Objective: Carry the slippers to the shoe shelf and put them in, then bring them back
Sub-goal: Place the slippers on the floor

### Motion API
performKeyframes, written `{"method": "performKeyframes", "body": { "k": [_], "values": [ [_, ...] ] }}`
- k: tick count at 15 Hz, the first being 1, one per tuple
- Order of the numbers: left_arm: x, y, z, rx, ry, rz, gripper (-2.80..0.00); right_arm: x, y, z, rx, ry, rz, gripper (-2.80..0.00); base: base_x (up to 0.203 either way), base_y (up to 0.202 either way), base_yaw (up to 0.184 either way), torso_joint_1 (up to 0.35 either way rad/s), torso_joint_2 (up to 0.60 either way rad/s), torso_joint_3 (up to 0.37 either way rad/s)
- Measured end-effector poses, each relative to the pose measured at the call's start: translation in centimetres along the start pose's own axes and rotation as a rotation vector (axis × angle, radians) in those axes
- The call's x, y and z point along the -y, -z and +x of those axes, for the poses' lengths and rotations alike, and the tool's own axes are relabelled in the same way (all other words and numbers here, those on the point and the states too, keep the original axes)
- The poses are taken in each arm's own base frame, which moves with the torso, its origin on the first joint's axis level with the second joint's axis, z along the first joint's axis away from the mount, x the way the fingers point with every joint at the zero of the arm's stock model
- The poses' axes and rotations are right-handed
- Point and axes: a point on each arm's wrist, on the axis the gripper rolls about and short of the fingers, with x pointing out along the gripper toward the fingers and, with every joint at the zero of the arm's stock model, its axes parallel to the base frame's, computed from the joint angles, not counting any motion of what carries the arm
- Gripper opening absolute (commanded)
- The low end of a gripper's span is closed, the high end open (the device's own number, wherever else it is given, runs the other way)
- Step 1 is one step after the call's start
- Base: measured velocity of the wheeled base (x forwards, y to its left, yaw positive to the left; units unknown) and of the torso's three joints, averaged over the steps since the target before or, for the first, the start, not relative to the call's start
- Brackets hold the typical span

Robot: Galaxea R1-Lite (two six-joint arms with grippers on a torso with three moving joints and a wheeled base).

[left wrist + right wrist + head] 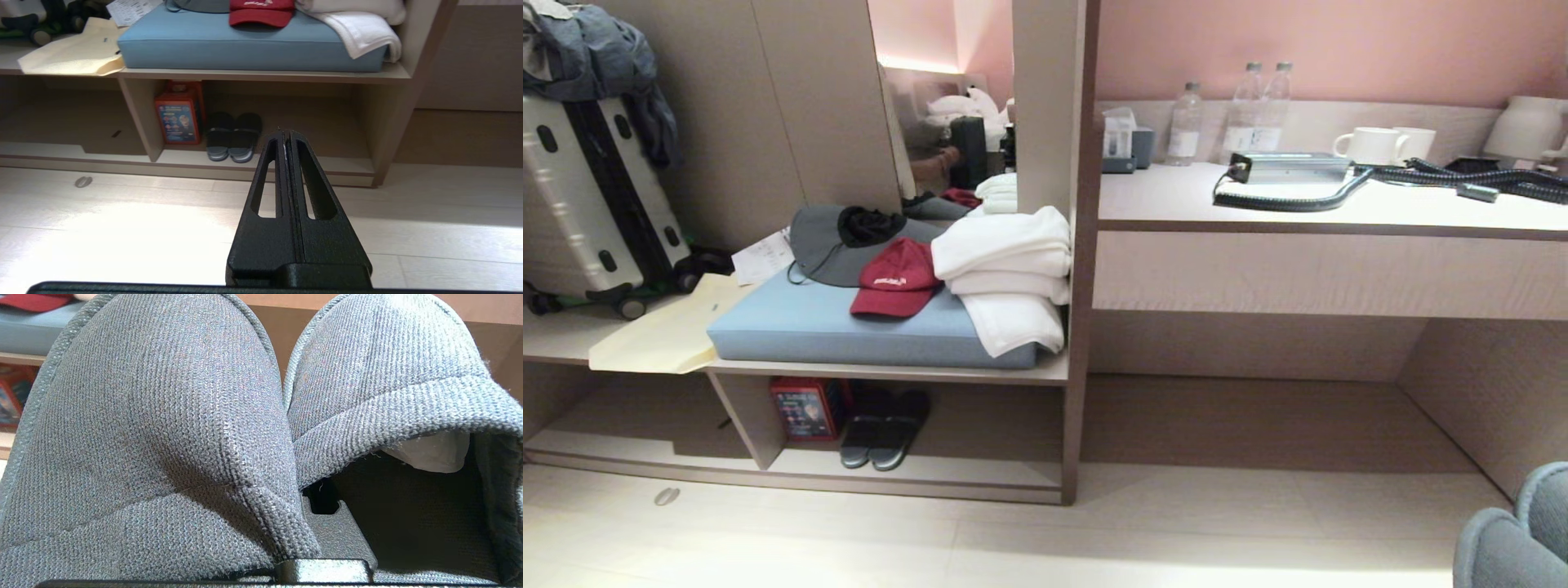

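Right gripper (323, 512) is pinching the grey knit slippers (163, 416) by thin fabric only; driving could be shaking them loose, or bumping the dark slides (886, 425) already occupying the shoe shelf (915, 478).

On the left I see a silver hard-shell suitcase (592, 204) with dark clothing heaped on top. Right of it, a blue flat cushion (809, 327) carries a red baseball cap (897, 279), a grey brimmed hat (837, 245) and folded white towels (1009, 269). On the far right counter (1176, 204) stand three clear plastic bottles (1184, 122) and two white mugs (1372, 145).
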Motion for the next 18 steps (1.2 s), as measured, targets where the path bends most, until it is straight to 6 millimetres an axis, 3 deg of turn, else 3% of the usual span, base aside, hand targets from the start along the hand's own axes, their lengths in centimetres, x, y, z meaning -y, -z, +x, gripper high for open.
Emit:
{"method": "performKeyframes", "body": {
  "k": [18],
  "values": [
    [0.0,0.0,0.0,0.0,0.001,0.0,-2.8,0.0,0.0,0.0,0.0,0.0,0.0,-2.8,0.0,-0.197,0.002,0.003,0.0,0.002]
  ]
}}
